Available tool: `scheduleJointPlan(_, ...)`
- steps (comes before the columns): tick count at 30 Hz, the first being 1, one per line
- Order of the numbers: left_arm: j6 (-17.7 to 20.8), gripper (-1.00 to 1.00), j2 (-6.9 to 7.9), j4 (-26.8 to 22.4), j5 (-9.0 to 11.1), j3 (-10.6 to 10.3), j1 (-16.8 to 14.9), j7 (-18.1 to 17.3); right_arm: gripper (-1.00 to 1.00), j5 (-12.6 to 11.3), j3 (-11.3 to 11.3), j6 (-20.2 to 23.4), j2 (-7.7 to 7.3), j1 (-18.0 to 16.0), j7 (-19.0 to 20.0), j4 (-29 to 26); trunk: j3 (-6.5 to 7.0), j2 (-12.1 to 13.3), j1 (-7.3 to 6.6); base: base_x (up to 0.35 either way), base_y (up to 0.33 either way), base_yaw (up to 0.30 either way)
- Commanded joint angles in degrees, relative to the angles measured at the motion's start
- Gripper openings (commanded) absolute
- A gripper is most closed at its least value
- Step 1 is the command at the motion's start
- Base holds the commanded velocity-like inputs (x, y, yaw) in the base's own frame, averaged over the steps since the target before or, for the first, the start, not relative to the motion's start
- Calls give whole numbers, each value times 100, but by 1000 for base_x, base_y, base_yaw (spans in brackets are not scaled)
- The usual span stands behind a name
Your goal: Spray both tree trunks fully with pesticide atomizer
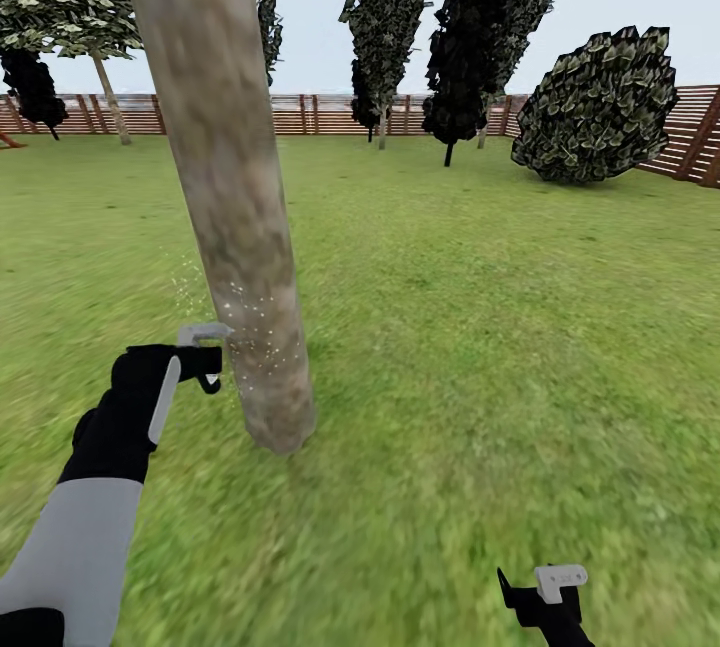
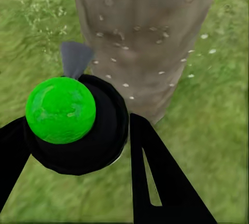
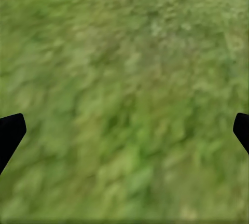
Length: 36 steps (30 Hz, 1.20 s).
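Head view: the left claw (image 1: 205, 359) is holding the pesticide atomizer (image 1: 203, 334) just beside the lower part of the tree trunk (image 1: 225, 177), low above the grass lawn (image 1: 480, 327). Whitish pesticide (image 1: 255, 327) specks are dotting the bark near the nozzle and drifting over the grass on the trunk's left side. The trunk is leaning slightly, its long axis running from the upper left down to its base. The right claw (image 1: 548, 595) is hanging low at the lower edge, well apart from the trunk.

Left wrist view: the claw fingers (image 2: 161, 177) are closing around a dark round body topped by a bright green ball (image 2: 60, 109); a grey spout (image 2: 76, 59) is pointing ahead toward the trunk (image 2: 142, 32), with the atomizer's long axis apparently lying along the fingers. Specks are covering only one band of bark.

Right wrist view: the fingertips (image 3: 10, 133) are standing wide apart, holding nothing, over blurred grass (image 3: 124, 94).

Risk: coverage is likely to remain partial, because spray is reaching one face and one height only; specks are also missing onto the grass. Contact between claw and trunk is possible at this closeness.
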Motion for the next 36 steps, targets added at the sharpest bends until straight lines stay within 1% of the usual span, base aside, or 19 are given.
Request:
scheduleJointPlan(1, 10, -100, 0, 0, 11, 12, -2, -3, 100, 0, 0, -1, 0, 0, 0, 0, 0, 0, 0, 0, 0, 0)
scheduleJointPlan(2, 22, -100, -11, -4, 17, -2, -1, -1, 100, 0, 0, -1, 0, 0, 0, 0, 0, 0, 0, 0, 0, 0)
scheduleJointPlan(3, 75, -100, -67, -54, 22, -43, -5, -3, 100, 0, 0, 0, 0, 0, 0, 0, 0, 0, 0, 0, 0, 0)
scheduleJointPlan(7, 294, -100, -201, -417, 24, -476, -27, 6, 100, 0, 0, 0, 0, 0, 0, 0, 0, 0, 0, 0, 0, 0)
scheduleJointPlan(9, 340, -100, -256, -688, 24, -573, -34, 10, 100, 0, 0, 0, 0, 0, 0, 0, 0, 0, 0, 0, 0, 0)
scheduleJointPlan(12, 359, -100, -217, -756, 24, -553, -35, 10, 100, 0, 0, -1, 0, 0, 0, 0, 0, 0, 0, 0, 0, 0)
scheduleJointPlan(14, 388, -100, -147, -771, 23, -230, -35, 0, 100, 0, 0, 0, 0, 0, 0, 0, 0, 0, 0, 0, 0, 0)
scheduleJointPlan(16, 392, -100, -77, -773, 29, 19, -35, -5, 100, 0, 0, -1, 0, 0, 0, 0, 0, 0, 0, 0, 0, 0)
scheduleJointPlan(18, 395, -100, 4, -774, 32, 125, -35, -7, 100, 0, 0, 1, 0, 0, 0, 0, 0, 0, 0, 0, 0, 0)
scheduleJointPlan(20, 397, -100, 8, -774, 32, 119, -35, -7, 100, 0, 0, 0, 0, 0, 0, 0, 0, 0, 0, 0, 0, 0)
scheduleJointPlan(22, 401, -100, -59, -784, 32, 105, -44, -7, 100, 0, 0, 0, 0, 0, 1, 0, 0, 0, 0, 0, 0, 0)
scheduleJointPlan(27, 430, -100, -336, -815, 27, -381, -247, -16, 100, 0, 0, 0, 0, 0, 3, 0, 0, 0, 0, 0, 0, 0)
scheduleJointPlan(28, 436, -100, -351, -817, 20, -435, -255, -16, 100, 0, 0, 0, 0, 0, 3, 0, 0, 0, 0, 0, 0, 0)
scheduleJointPlan(30, 438, -100, -289, -816, -3, -352, -253, -16, 100, 0, 1, 1, 0, 0, 7, 0, 0, 0, 0, 0, 0, 0)
scheduleJointPlan(31, 438, -100, -204, -814, 6, -219, -225, -16, 100, 0, 2, 1, 0, 0, 8, 0, 0, 0, 0, 0, 0, 0)
scheduleJointPlan(32, 436, -100, -151, -807, 10, -171, -209, -16, 100, 0, 1, 2, 0, 0, 7, 0, 0, 0, 0, 0, 0, 0)
scheduleJointPlan(33, 426, -100, -51, -763, -1, -139, -177, -16, 100, 0, 0, 2, 0, 0, 8, 0, 0, 0, 0, 0, 0, 0)
scheduleJointPlan(34, 405, -100, -15, -716, -10, -135, -142, -16, 100, 0, 0, 3, 0, 0, 8, 0, 0, 0, 0, 0, 0, 0)
scheduleJointPlan(36, 353, -100, 42, -491, -25, -140, 96, -23, 100, 0, 0, 0, 0, 0, 9, 0, 0, 0, 0, 0, 0, 0)
